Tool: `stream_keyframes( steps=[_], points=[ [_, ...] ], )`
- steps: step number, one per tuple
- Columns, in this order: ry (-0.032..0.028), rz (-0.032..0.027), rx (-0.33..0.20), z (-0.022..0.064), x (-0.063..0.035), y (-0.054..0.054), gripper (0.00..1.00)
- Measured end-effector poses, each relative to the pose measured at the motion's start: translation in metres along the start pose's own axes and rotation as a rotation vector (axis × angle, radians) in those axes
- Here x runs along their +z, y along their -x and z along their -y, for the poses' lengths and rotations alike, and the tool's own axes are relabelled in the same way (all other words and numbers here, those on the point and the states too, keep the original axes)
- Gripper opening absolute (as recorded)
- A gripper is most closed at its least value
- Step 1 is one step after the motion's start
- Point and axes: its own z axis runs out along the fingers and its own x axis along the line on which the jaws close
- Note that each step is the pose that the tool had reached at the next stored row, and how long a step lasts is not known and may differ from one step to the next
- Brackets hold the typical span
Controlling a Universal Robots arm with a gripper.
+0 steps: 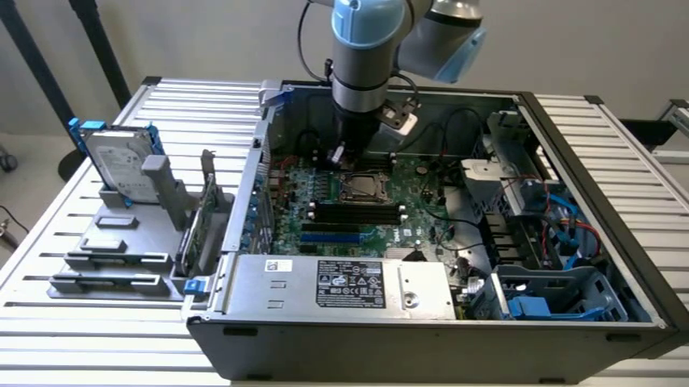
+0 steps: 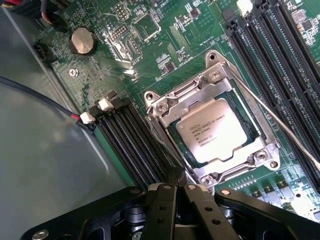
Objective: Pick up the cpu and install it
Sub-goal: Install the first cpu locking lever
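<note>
Your hand [image 2: 176,186] has its two black fingers [image 2: 161,210] pressed together with nothing between them; their tips meet just off one edge of the socket frame, above the green motherboard [image 2: 150,55]. In the exterior view the hand [image 1: 339,156] hangs inside the open case, at about 11 o'clock from the socket, under the grey and pale-blue arm [image 1: 366,48].

The small flat square cpu with a silvery-grey metal top [image 2: 211,135] lies flat in the silver metal socket frame [image 2: 165,107], printed text showing on its lid. You see it from outside as a small pale square [image 1: 361,187] in the middle of the board. A thin metal lever [image 2: 280,131] runs slanted along one side of the frame.

Black memory slots [image 2: 132,145] flank the socket on two sides, and a round silver coin battery [image 2: 82,41] sits farther off.

Around it all stands the open grey computer case [image 1: 431,343] on the white slatted counter [image 1: 86,330]. At 9 o'clock from the case, a silver hard drive with blue brackets [image 1: 119,165] stands upright in a grey rack [image 1: 119,258].
</note>
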Motion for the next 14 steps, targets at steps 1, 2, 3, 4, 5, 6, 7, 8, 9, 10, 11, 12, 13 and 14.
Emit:
stream_keyframes(
  steps=[1,2,3,4,5,6,7,8,9,10,11,12,13,14],
  points=[
    [0.0005,0.0007,0.0,-0.0003,0.0001,-0.0003,0.11],
    [0.0009,0.0015,0.0,-0.0007,0.0001,-0.0005,0.11],
    [0.0014,0.0024,0.0,-0.001,0.0001,-0.0008,0.11],
    [0.0018,0.0031,0.0,-0.0014,0.0002,-0.001,0.11],
    [0.0022,0.0039,0.0,-0.0018,0.0002,-0.0013,0.11],
    [0.0027,0.0047,0.0,-0.0022,0.0002,-0.0015,0.11],
    [0.0032,0.0057,0.0,-0.0026,0.0002,-0.0018,0.11],
    [0.0036,0.0064,0.0,-0.003,0.0002,-0.002,0.11],
    [0.0039,0.0071,0.0,-0.0034,0.0002,-0.0023,0.11],
    [0.0042,0.0078,0.0,-0.0038,0.0002,-0.0026,0.11],
    [0.0045,0.0084,0.0,-0.0043,0.0003,-0.0029,0.11],
    [0.0047,0.009,0.0,-0.0047,0.0003,-0.0032,0.11],
    [0.005,0.0097,0.0,-0.0052,0.0003,-0.0035,0.11],
    [0.0051,0.0103,0.0,-0.0058,0.0003,-0.0039,0.11]
  ],
)
